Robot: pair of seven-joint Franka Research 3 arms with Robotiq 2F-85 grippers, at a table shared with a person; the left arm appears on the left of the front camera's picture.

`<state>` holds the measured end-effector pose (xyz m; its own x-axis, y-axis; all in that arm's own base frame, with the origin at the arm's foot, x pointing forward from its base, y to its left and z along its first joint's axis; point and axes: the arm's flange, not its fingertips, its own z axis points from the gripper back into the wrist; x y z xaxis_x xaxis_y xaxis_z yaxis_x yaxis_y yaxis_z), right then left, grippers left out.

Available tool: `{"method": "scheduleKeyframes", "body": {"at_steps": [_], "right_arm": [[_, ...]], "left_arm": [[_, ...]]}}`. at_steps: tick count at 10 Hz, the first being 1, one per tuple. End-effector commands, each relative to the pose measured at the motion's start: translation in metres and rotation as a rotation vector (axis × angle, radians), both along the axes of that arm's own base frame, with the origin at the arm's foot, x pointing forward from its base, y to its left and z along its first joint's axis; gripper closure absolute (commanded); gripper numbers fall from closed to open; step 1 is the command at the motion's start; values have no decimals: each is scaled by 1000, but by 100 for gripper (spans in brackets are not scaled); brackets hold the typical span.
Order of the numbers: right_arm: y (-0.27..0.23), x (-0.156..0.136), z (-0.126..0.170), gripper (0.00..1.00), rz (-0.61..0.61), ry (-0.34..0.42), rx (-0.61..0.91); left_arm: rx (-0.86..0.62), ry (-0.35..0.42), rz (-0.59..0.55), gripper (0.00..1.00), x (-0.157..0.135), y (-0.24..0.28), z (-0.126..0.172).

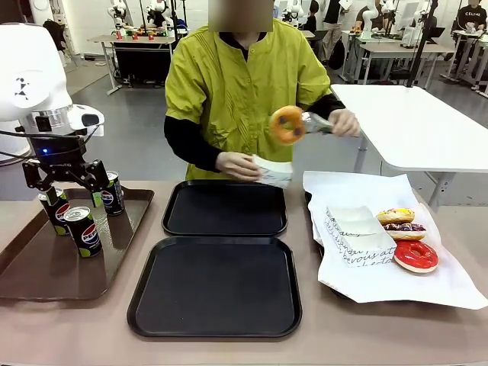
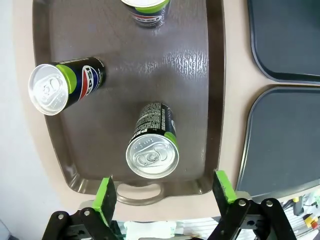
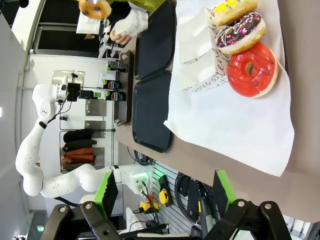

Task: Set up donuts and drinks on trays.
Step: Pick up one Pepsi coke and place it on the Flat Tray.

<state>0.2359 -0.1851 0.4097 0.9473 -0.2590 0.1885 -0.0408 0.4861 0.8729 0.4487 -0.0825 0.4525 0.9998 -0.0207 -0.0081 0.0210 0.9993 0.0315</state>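
- Table point(image 1: 61, 328): a bare strip runs along its near edge, in front of the trays.
- White paper sheet point(image 1: 427, 290): spread over the right side, with its left edge just beside both black trays.
- Near black tray point(image 1: 216, 286): bare and centred, its rim close to the table's near edge.
- Far black tray point(image 1: 225, 208): bare, just behind the near one, with a thin gap between the rims.
- Brown tray point(image 1: 46, 267): at the left, with a strip of table between it and the near black tray. Its near half is open.
- Left gripper point(image 1: 72, 197): jaws spread wide and holding nothing, hanging over the brown tray's far half. In the wrist view one can stands below, between the fingers.
- Right gripper point(image 3: 165, 191): jaws wide and empty, with the table's edge and the paper's corner ahead of it.
- Person's hands: one hand point(image 1: 345, 122) holds tongs point(image 1: 316, 122) that grip an orange donut point(image 1: 287, 124) in the air beyond the far tray. The other hand point(image 1: 238, 165) holds a paper sleeve point(image 1: 273, 171) at that tray's far rim.
- Three cans point(image 1: 84, 230): upright on the brown tray's far half, apart from one another.
- Three donuts point(image 1: 405, 229): a touching row on the paper, iced red, chocolate and yellow.
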Motion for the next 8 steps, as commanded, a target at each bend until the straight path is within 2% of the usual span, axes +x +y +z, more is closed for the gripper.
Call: {"method": "scheduleKeyframes", "body": {"at_steps": [1, 4, 5, 8], "right_arm": [[0, 2, 0, 0, 6, -24, 15], [0, 2, 0, 0, 6, -24, 15], [0, 2, 0, 0, 6, -24, 15], [0, 2, 0, 0, 6, -24, 15]], "left_arm": [[-15, 7, 16, 0, -1, -2, 6], [-3, -1, 2, 0, 0, 1, 1], [1, -33, 51, 0, 0, 4, -7], [2, -124, 6, 0, -22, 3, -10]]}}
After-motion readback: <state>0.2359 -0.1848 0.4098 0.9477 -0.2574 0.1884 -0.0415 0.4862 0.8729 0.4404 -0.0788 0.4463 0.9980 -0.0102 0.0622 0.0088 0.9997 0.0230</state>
